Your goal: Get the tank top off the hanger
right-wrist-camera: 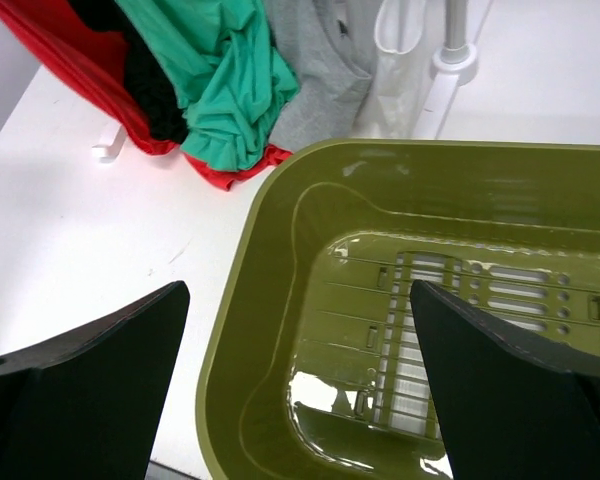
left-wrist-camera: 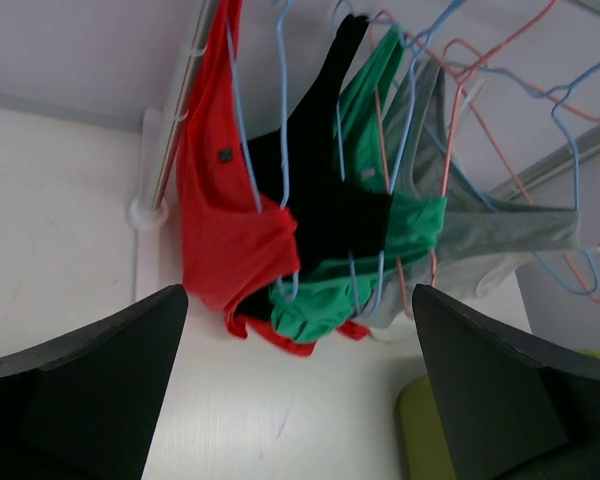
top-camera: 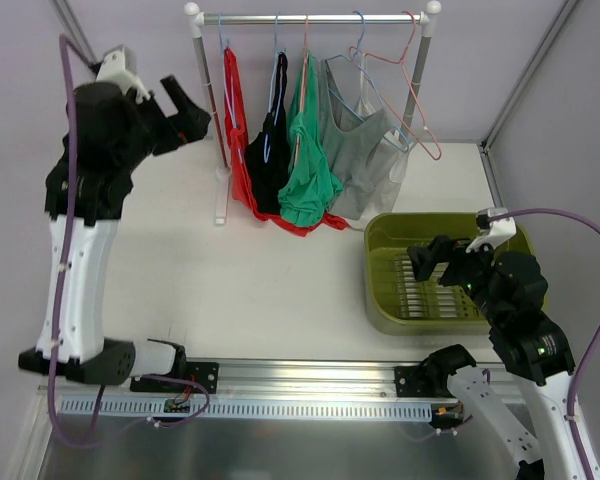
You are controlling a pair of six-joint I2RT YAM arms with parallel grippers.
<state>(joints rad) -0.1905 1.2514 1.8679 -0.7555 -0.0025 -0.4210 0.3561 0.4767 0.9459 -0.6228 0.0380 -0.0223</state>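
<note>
- Tabletop [top-camera: 240, 280], white, carries the clothes rack [top-camera: 310, 17], a white-posted frame with a metal bar, at its far edge.
- Left arm [top-camera: 85, 200] stands tall to the left of the rack. The left gripper [top-camera: 190, 108] hangs just beside the rack's left post, level with the garments, fingers spread wide and holding nothing.
- Right arm [top-camera: 525, 340] sits in front of the rack and to its right. The right gripper [top-camera: 418, 264] hovers over the basket, fingers likewise wide apart and empty.
- Olive-green plastic basket [top-camera: 375, 290], slotted floor, lies in front of the rack's right post.
- Five tank tops hang bunched on the rack, each on a wire hanger, from the left post rightward: red tank top [top-camera: 238, 150], black tank top [top-camera: 270, 160], green tank top [top-camera: 308, 160], grey tank top [top-camera: 358, 160], white tank top. Their hems reach the tabletop under the bar.
- Pink hanger [top-camera: 420, 120], holding the white tank top, hangs at the rack's right end.
- Small dark tag [left-wrist-camera: 223, 155] on the red top's chest, seen from the left wrist; too blurred to read.
</note>
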